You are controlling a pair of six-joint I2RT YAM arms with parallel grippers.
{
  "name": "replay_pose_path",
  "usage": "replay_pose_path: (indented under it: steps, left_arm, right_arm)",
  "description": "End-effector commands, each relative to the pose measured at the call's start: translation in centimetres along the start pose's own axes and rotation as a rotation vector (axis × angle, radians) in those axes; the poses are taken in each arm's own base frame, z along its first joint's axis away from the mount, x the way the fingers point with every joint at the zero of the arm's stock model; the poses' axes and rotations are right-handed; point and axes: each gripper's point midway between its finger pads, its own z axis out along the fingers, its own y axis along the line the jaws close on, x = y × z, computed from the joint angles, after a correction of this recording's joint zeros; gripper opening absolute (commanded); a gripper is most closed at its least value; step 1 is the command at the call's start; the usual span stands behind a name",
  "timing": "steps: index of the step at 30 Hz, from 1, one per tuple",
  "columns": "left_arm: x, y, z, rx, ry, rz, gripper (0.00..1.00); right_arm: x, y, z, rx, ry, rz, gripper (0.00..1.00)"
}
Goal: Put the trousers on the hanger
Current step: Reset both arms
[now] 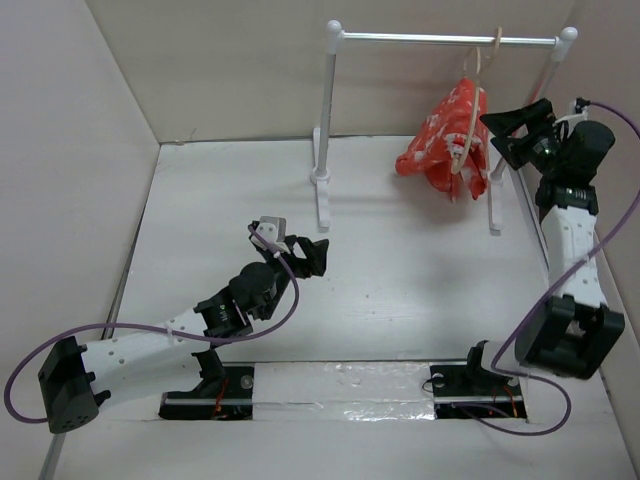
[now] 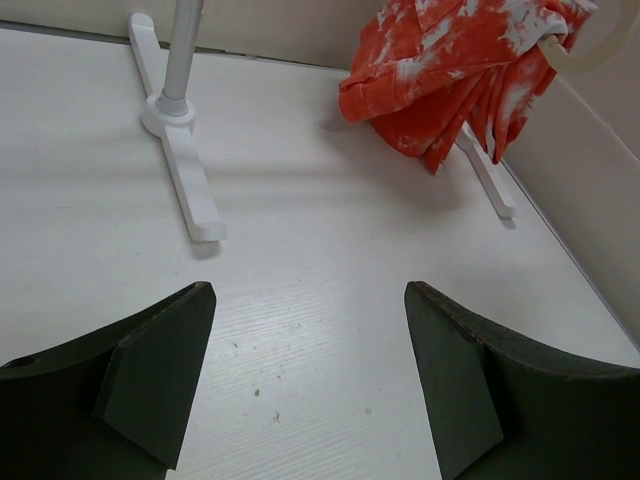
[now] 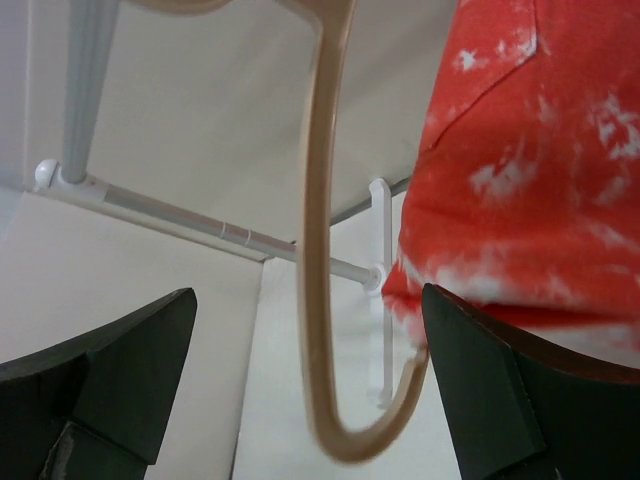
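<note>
**Speckled trousers draped on the hanger at the rack's right end**

Nearest the bases, the left arm lies low over the tabletop. The left jaws stand spread wide with nothing between them, and the wrist view shows only bare white surface under them. Beyond them is the white rack, two posts on flat feet with a metal rail across the top.

The trousers are at the rack's right end, hung over the hanger, whose hook goes over the rail just beside the right post. They are bright orange-red cloth, blotched and speckled with white. The cloth is soft and creased, gathered into a bunched bundle rather than spread flat, and the two legs cannot be told apart.

The bundle's long axis runs downward from the hanger, slanting from upper right to lower left in the top view. Its lower end points toward the tabletop beside the rack's right foot, and whether it touches the tabletop cannot be told.

The hanger is thin and pale beige. One curved arm shows over the cloth, and its rounded shoulder end sticks out bare past the fabric.

The right arm reaches up at the right edge. The right jaws are spread wide, with that bare hanger end beyond their tips, not between them. The trousers hang just beside one finger.
</note>
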Motion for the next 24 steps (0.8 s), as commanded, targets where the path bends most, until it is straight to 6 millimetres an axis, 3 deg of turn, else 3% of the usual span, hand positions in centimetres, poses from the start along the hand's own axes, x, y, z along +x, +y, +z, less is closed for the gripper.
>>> replay_pose_path:
  steps: [1, 2, 3, 4, 6, 7, 9, 10, 11, 14, 17, 20, 23, 24]
  left_arm:
    - [-1.7, 0.0, 0.0, -0.012, -0.056, -0.038, 0.75]
    - [-1.5, 0.1, 0.1, -0.014, -0.054, -0.023, 0.75]
    - [-1.4, 0.2, 0.1, -0.021, -0.054, -0.021, 0.75]
    - [-1.2, 0.5, 0.2, -0.040, -0.052, -0.013, 0.75]
    - [-1.3, 0.6, 0.3, -0.052, -0.049, -0.020, 0.75]
    - [-1.3, 0.6, 0.3, -0.051, -0.050, -0.026, 0.76]
    - [-1.1, 0.7, 0.3, -0.051, -0.053, -0.026, 0.76]
    - [-1.2, 0.6, 0.3, -0.045, -0.060, -0.029, 0.76]
    - [-1.1, 0.7, 0.2, -0.044, -0.061, -0.028, 0.76]
    - [-0.9, 0.7, 0.2, -0.030, -0.069, -0.020, 0.76]
    - [-0.8, 1.0, 0.2, -0.036, -0.085, -0.007, 0.75]
    - [-0.5, 1.4, 0.2, -0.054, -0.079, -0.009, 0.75]
    - [-0.1, 0.9, 0.3, -0.038, -0.060, -0.035, 0.74]
    - [-0.9, 0.3, 0.3, -0.024, -0.061, -0.058, 0.75]
  right_arm:
    - [0.1, 3.3, -3.0, -0.029, -0.141, -0.110, 1.00]
    - [0.9, 3.9, -3.6, -0.044, -0.149, -0.124, 1.00]
    - [2.2, 6.0, -5.1, -0.089, -0.156, -0.157, 1.00]
    - [4.4, 4.5, -5.4, -0.071, -0.125, -0.155, 1.00]
    - [7.0, 4.6, -6.8, -0.086, -0.102, -0.173, 1.00]
    - [9.9, 4.6, -8.2, -0.111, -0.073, -0.192, 1.00]
    - [12.8, 4.3, -9.9, -0.129, -0.031, -0.208, 1.00]
    - [13.7, 5.4, -11.9, -0.168, -0.045, -0.258, 1.00]
    - [15.9, 3.5, -12.6, -0.128, 0.003, -0.239, 1.00]
    - [19.2, 2.3, -15.9, -0.109, 0.037, -0.254, 1.00]
    - [21.6, 1.5, -18.9, -0.099, 0.063, -0.272, 1.00]
    - [23.0, 0.3, -20.8, -0.058, 0.066, -0.276, 1.00]
    - [23.8, 0.6, -22.5, -0.064, 0.071, -0.298, 1.00]
    - [23.8, 0.9, -22.9, -0.065, 0.070, -0.310, 1.00]
